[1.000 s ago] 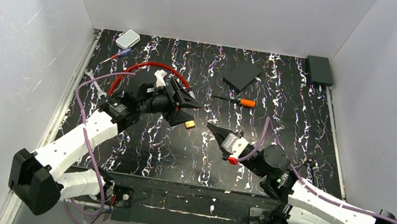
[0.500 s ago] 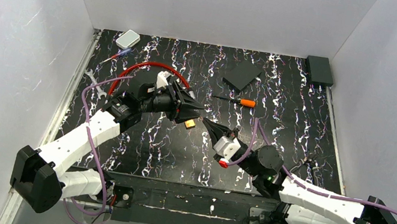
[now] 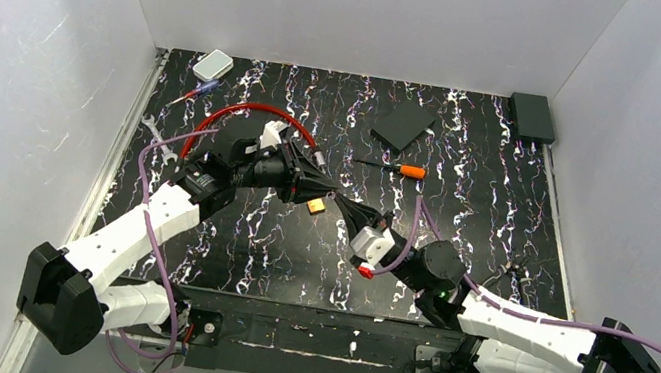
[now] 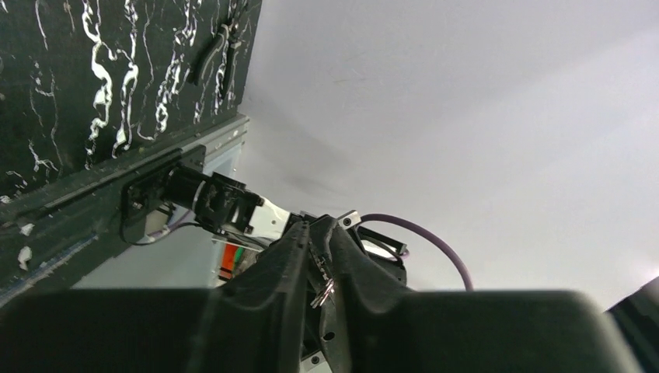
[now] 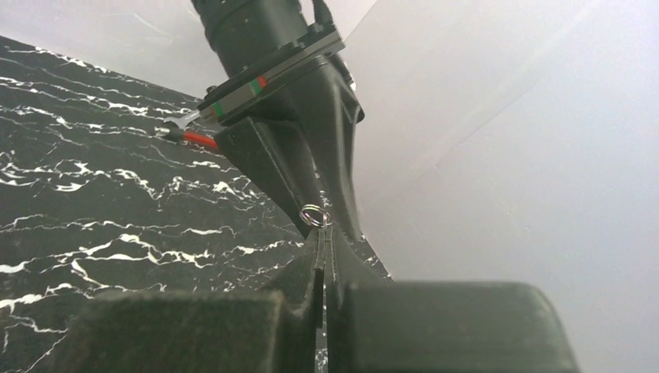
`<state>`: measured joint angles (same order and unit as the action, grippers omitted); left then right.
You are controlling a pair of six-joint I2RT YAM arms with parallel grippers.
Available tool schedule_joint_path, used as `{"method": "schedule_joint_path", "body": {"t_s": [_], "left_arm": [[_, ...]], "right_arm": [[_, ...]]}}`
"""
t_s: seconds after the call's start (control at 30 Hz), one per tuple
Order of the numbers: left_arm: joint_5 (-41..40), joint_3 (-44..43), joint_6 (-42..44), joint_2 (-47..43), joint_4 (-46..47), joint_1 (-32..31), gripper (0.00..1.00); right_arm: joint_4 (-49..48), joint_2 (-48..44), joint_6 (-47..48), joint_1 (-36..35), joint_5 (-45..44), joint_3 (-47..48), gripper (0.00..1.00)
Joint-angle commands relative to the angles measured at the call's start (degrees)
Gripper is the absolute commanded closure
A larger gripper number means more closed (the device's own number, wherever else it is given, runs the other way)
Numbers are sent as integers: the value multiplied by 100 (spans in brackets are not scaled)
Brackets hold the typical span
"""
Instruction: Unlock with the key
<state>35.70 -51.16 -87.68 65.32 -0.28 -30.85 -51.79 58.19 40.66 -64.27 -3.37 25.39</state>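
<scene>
My two grippers meet tip to tip above the middle of the black marbled table (image 3: 275,248). The right gripper (image 3: 345,207) (image 5: 325,233) is shut on the key, whose silvery ring (image 5: 312,215) pokes out past its fingertips. The left gripper (image 3: 330,194) (image 4: 313,227) has its fingers drawn together around the small silvery key bunch (image 4: 322,292). The little brass padlock (image 3: 316,206) sits just below the two tips; I cannot tell whether it rests on the table. Behind the left gripper lies the red cable lock (image 3: 248,112).
An orange-handled screwdriver (image 3: 405,170) and a flat black pad (image 3: 403,126) lie at the back. A black box (image 3: 532,117) is in the far right corner and a white box (image 3: 213,65) at the far left. A wrench (image 3: 157,137) lies at the left edge, pliers (image 3: 507,272) at the right.
The left gripper's jaws closed from wide open down onto the key bunch. The right arm pushed its shut gripper forward and left until its tip reached the left gripper.
</scene>
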Motion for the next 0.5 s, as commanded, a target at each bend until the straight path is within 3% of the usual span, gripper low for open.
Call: {"method": "schedule_joint_path", "body": {"t_s": [0.0, 0.07, 0.33, 0.4, 0.47], "left_arm": [[301, 2, -47, -81, 216, 0, 92], [328, -3, -29, -79, 242, -4, 100], [370, -140, 322, -14, 145, 0, 100], [318, -128, 356, -14, 126, 0, 100], [219, -113, 449, 9, 146, 22, 100]], "right_arm": [[-394, 42, 14, -42, -89, 124, 99], [-393, 51, 21, -42, -85, 122, 99], [-309, 103, -67, -55, 5, 119, 98], [-292, 83, -253, -51, 0, 107, 90], [-258, -11, -668, -51, 21, 30, 70]]}}
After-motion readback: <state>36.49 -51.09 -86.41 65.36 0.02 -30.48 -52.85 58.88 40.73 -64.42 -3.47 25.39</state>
